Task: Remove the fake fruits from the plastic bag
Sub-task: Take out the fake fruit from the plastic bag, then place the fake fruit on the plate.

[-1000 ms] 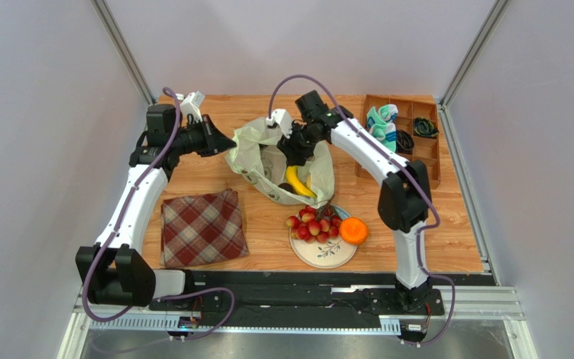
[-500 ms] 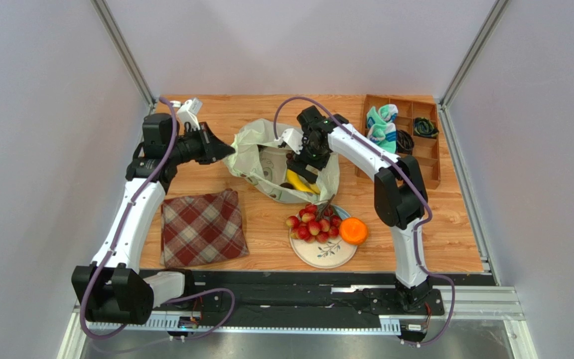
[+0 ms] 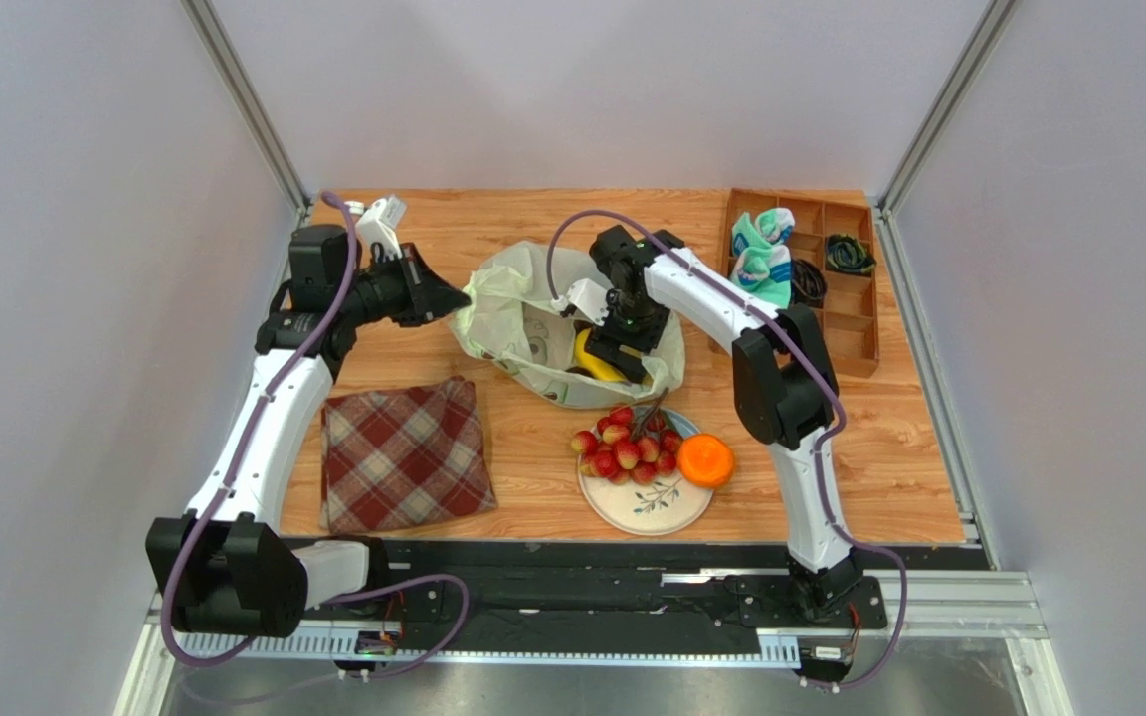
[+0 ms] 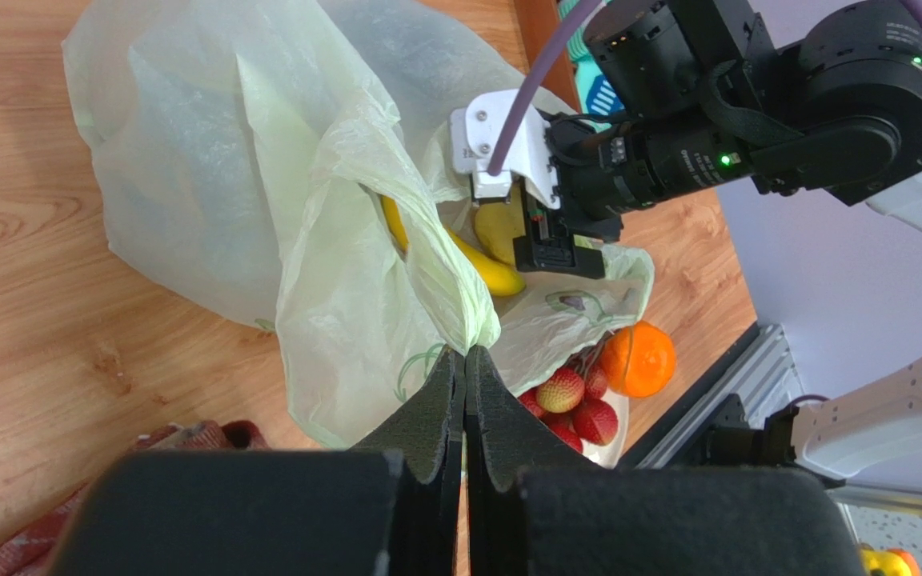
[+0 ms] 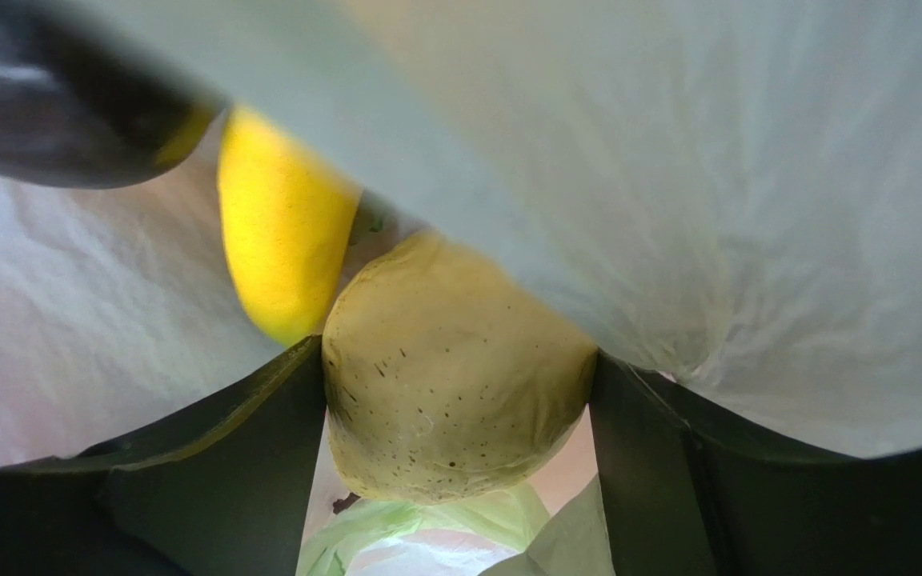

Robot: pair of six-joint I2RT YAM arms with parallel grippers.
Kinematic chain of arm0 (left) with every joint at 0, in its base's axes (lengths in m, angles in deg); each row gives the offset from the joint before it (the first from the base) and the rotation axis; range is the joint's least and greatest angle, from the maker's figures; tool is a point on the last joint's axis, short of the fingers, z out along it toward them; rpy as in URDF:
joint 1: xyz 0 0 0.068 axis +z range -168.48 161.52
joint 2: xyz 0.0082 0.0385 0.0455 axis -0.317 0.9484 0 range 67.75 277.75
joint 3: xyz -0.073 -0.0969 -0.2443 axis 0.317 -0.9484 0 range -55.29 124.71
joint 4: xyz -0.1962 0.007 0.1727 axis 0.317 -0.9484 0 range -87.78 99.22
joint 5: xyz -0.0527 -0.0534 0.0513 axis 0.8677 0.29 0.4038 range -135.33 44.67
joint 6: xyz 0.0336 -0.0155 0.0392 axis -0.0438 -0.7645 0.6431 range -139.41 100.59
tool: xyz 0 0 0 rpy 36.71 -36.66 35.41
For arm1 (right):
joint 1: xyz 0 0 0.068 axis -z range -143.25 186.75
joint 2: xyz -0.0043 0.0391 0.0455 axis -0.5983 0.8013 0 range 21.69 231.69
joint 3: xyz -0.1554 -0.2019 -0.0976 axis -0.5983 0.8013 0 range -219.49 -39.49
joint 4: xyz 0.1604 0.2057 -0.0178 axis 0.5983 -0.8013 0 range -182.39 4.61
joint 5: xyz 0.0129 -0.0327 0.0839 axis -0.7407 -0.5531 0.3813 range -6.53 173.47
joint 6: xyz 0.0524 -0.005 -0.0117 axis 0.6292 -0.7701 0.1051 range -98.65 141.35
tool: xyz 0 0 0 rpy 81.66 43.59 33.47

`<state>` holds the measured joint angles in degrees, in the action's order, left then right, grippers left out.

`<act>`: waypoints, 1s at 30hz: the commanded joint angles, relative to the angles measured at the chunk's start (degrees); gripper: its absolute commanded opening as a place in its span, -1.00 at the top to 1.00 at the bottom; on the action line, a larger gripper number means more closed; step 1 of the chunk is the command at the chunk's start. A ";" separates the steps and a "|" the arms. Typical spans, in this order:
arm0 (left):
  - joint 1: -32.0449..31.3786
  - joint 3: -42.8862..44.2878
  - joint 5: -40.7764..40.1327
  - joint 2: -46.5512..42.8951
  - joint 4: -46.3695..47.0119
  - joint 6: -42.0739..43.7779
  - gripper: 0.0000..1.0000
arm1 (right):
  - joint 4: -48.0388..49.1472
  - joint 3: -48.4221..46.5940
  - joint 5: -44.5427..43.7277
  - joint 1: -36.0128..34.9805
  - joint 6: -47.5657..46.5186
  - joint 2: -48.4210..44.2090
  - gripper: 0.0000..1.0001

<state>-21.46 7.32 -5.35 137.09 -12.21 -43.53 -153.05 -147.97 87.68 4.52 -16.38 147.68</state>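
The plastic bag (image 3: 512,306) lies at the middle back of the table, its mouth held open. My left gripper (image 3: 457,303) is shut on the bag's bunched handle (image 4: 466,330). My right gripper (image 3: 614,340) is inside the bag, both fingers against a yellowish speckled pear (image 5: 454,396). A yellow banana (image 5: 280,228) lies just left of the pear and also shows in the top view (image 3: 590,361). A dark rounded fruit (image 5: 57,108) is at the upper left of the right wrist view. A red lychee bunch (image 3: 627,445) and an orange (image 3: 706,460) rest on the plate (image 3: 654,510).
A red plaid cloth (image 3: 403,455) lies at the front left. A wooden compartment tray (image 3: 844,331) with small items stands at the back right. The plate sits just in front of the bag.
My right gripper has moved down and deeper into the bag, onto the pear. My left gripper still holds the bag's handle in nearly the same place.
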 commanded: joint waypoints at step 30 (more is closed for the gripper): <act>-0.18 3.31 -0.26 2.29 1.74 -1.19 1.00 | 1.72 49.68 24.45 -14.52 -16.58 -52.26 -0.22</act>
<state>-21.46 8.92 -5.35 140.19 -11.14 -44.84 -157.83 -99.61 113.62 -6.67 -30.70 97.78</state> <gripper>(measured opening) 0.008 0.740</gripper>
